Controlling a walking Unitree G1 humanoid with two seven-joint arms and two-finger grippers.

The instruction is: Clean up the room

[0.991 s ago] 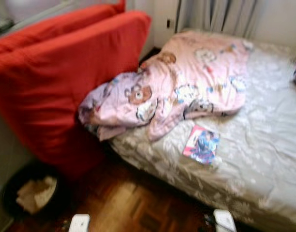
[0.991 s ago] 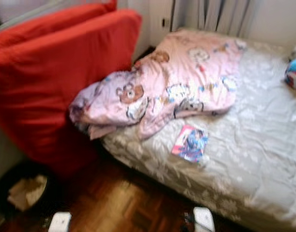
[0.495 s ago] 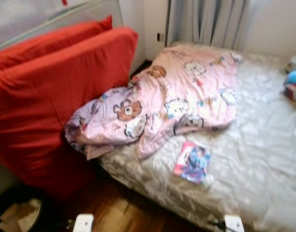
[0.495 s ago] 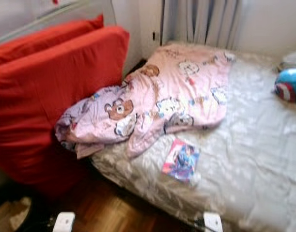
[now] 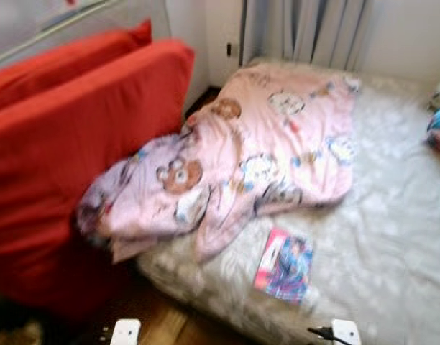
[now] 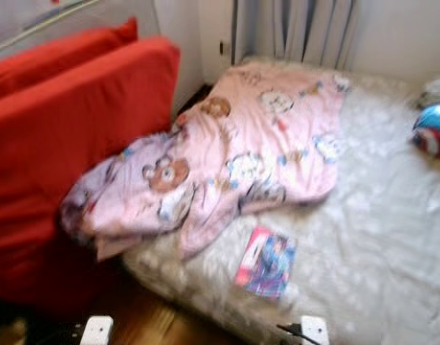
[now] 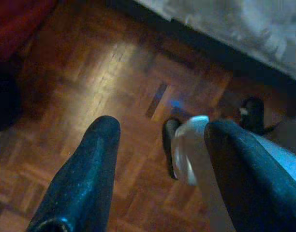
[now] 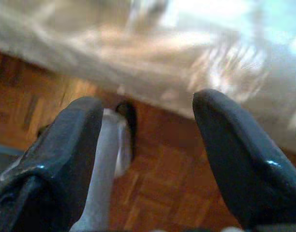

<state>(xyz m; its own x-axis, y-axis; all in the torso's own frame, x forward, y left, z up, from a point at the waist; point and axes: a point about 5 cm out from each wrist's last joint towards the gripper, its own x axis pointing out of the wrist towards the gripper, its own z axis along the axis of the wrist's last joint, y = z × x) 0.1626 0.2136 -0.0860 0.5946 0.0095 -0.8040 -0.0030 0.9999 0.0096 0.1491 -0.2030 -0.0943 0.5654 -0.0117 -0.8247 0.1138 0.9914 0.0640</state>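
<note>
1. Your near half of the bed lies open around the magazine, so you can reach in there.
2. A rumpled pink duvet covers the bed's left side and overhangs its corner.
3. Red cushions wall off the left.
4. Both claws hang spread over bare parquet floor.

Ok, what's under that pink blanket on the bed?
The pink blanket lies bunched on the grey bed sheet, one end hanging off towards the red cushions. A magazine lies beside it, uncovered. Anything beneath the folds is hidden.
</note>
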